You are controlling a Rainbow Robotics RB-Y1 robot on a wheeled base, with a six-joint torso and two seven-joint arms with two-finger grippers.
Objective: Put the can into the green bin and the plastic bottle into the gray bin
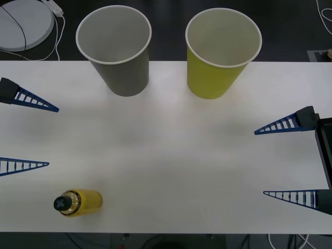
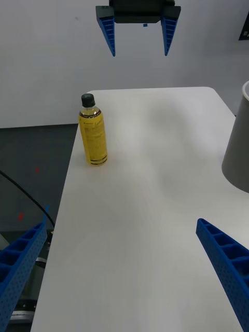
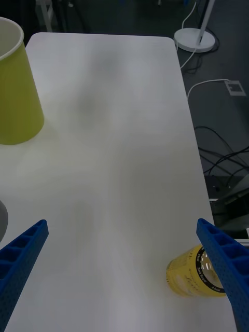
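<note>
The plastic bottle (image 1: 79, 202), yellow with a black cap, stands upright near the table's front-left corner, also seen in the right wrist view (image 2: 93, 137) and the left wrist view (image 3: 192, 271). At the back stand the gray bin (image 1: 116, 52) on the left and the green bin (image 1: 220, 54) on the right. My left gripper (image 1: 53, 137) hovers open at the left edge, just behind the bottle. Over at the right edge, my right gripper (image 1: 259, 163) is open and holds nothing. The can is out of view.
The white table (image 1: 171, 155) is bare between the two grippers. A round white stand base (image 1: 23, 23) with a cable lies on the floor beyond the back-left corner. More cables (image 3: 218, 150) run along the floor beside the table.
</note>
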